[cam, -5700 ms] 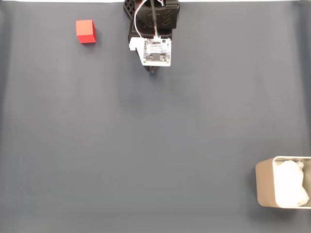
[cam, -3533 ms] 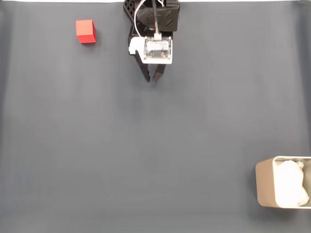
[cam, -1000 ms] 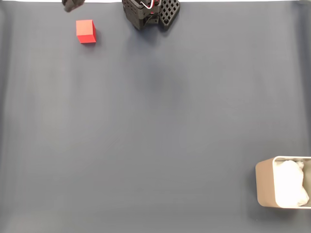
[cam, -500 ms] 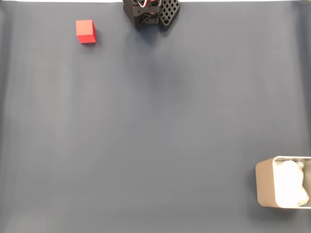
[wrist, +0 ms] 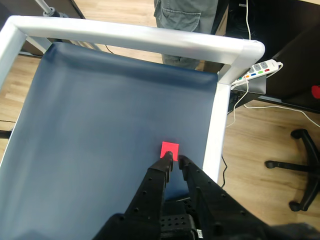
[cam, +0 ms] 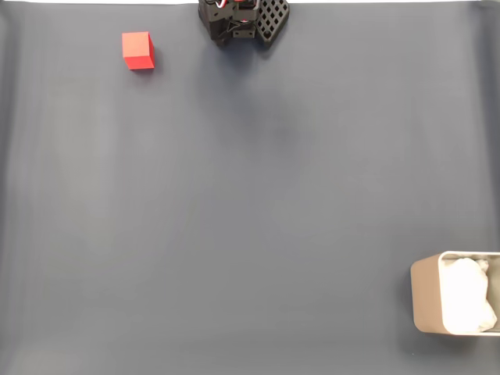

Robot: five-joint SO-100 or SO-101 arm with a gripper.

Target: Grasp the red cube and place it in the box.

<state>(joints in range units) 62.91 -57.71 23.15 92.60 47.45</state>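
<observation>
The red cube (cam: 137, 51) rests on the dark blue mat at the far left of the fixed view. In the wrist view the red cube (wrist: 169, 149) lies close to the white right rail, far below and just beyond my fingertips. My gripper (wrist: 175, 158) hangs high above the mat, its two black fingers (wrist: 159, 176) nearly together with nothing between them. The beige-grey box (cam: 426, 301) with white paper inside stands at the bottom right corner of the fixed view, cut off by the edge. My arm's black base (cam: 242, 19) sits at the top middle.
A white frame (wrist: 135, 37) borders the mat in the wrist view. Beyond it stand a person's legs (wrist: 185, 12), a power strip (wrist: 257, 67) with cables, and an office chair base (wrist: 300, 165) on the wooden floor.
A dark part of the arm that showed at the top edge near the cube one second ago has left the fixed view. Cube and box have not moved.
</observation>
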